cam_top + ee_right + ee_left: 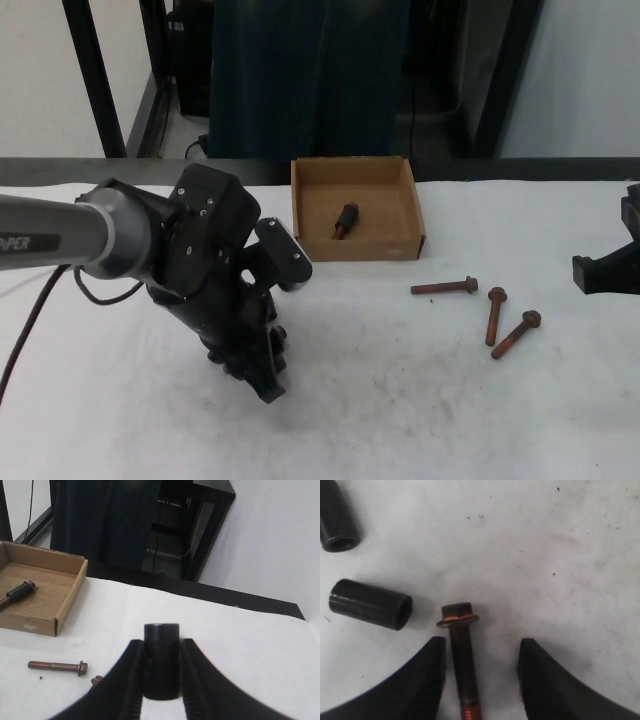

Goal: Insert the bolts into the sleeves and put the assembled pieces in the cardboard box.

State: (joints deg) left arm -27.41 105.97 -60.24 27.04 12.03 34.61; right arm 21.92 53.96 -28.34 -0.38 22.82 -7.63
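A rusty bolt (463,665) lies on the white bench between the fingers of my left gripper (480,675), which is open and low over it. The bolt lies close to one finger. Two black sleeves (370,604) (337,517) lie just beyond the bolt's head. In the high view the left gripper (262,375) points down at the bench, left of centre. My right gripper (161,646) is shut on an upright black sleeve (161,665), held above the bench at the right. The cardboard box (408,205) holds one assembled piece (345,218).
Three loose bolts (445,287) (494,313) (517,333) lie right of centre, in front of the box. The right arm (603,270) sits at the bench's right edge. A dark frame and a dark blue-green cloth are behind the bench's far edge.
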